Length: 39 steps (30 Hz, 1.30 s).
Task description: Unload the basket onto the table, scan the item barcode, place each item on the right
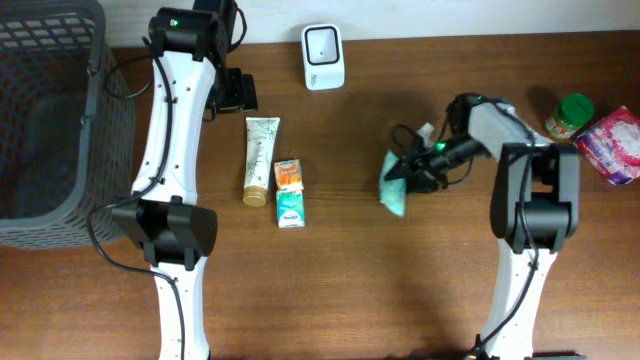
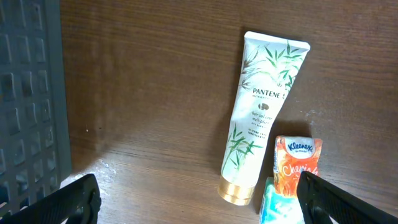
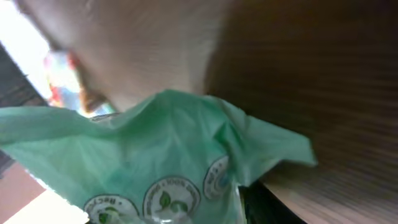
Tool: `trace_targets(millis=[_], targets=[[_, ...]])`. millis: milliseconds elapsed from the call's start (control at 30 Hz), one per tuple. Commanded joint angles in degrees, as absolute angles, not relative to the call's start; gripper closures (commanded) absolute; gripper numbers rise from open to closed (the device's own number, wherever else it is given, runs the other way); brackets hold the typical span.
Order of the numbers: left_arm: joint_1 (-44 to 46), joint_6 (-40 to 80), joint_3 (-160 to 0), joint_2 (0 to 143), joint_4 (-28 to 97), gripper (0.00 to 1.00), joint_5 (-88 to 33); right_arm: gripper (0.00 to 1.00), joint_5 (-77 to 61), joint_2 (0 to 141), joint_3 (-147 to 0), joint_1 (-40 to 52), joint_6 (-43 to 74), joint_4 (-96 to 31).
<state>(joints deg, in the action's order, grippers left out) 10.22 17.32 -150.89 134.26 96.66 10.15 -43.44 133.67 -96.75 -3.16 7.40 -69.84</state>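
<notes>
A green plastic packet (image 1: 393, 190) hangs just over the wooden table right of centre. My right gripper (image 1: 408, 170) is at its upper edge, holding it. In the right wrist view the packet (image 3: 155, 155) fills the lower part of the frame, the table behind it blurred, with one dark finger (image 3: 273, 205) beside it; the grip itself does not show. The white barcode scanner (image 1: 323, 57) stands at the back centre. My left gripper (image 1: 235, 92) hangs open above bare table (image 2: 155, 124), its fingers (image 2: 74, 199) wide apart, with the Pantene tube (image 2: 258, 118) lying ahead of it.
An orange Kleenex pack (image 1: 289, 175) and a teal pack (image 1: 290, 208) lie next to the tube (image 1: 261, 160). A dark basket (image 1: 95, 130) stands at the left edge. A green-lidded jar (image 1: 570, 115) and a pink packet (image 1: 612, 145) sit at the far right.
</notes>
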Motion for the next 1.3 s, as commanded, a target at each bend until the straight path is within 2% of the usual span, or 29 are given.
trace_targets(millis=[0, 167, 267, 333, 500, 667, 733, 900, 1033, 1067, 1267], targets=[[10.35, 16.62, -150.82, 133.82, 96.71, 0.01, 10.94, 0.49, -24.67, 131.37, -105.67, -4.05, 8.64, -76.79], [10.33, 16.62, -150.82, 133.82, 96.71, 0.01, 10.96, 0.48, -13.76, 131.37, -120.75, -1.83, 8.69, -89.97], [10.35, 16.62, -150.82, 133.82, 96.71, 0.01, 10.96, 0.12, -10.72, 131.44, -122.28, -1.26, 8.71, -93.27], [10.33, 16.62, -150.82, 133.82, 96.71, 0.01, 10.94, 0.07, -12.99, 131.55, -121.69, -2.98, 9.50, -93.89], [10.35, 16.62, -150.82, 133.82, 96.71, 0.01, 10.94, 0.07, -31.42, 131.55, -113.58, -6.59, 0.43, -89.36], [10.33, 16.62, -150.82, 133.82, 96.71, 0.01, 10.96, 0.08, -41.87, 131.55, -99.63, -7.81, 0.21, -77.38], [10.33, 16.62, -150.82, 133.80, 96.71, 0.01, 10.96, 0.12, -48.14, 131.55, -96.40, -7.94, 0.21, -71.72], [10.33, 16.62, -150.82, 133.82, 96.71, 0.01, 10.96, 0.64, -49.15, 131.55, -95.04, -7.79, 0.51, -65.89], [10.33, 16.62, -150.82, 133.82, 96.68, 0.01, 10.81, 0.83, -49.80, 131.55, -95.04, -7.77, 0.89, -64.05], [10.33, 16.62, -150.82, 133.82, 96.71, 0.01, 10.81, 0.95, -50.72, 131.55, -95.04, -7.79, 0.91, -63.22], [10.35, 16.62, -150.82, 133.82, 96.71, 0.01, 10.79, 0.96, -48.05, 129.78, -98.96, -7.66, 4.34, -64.14]])
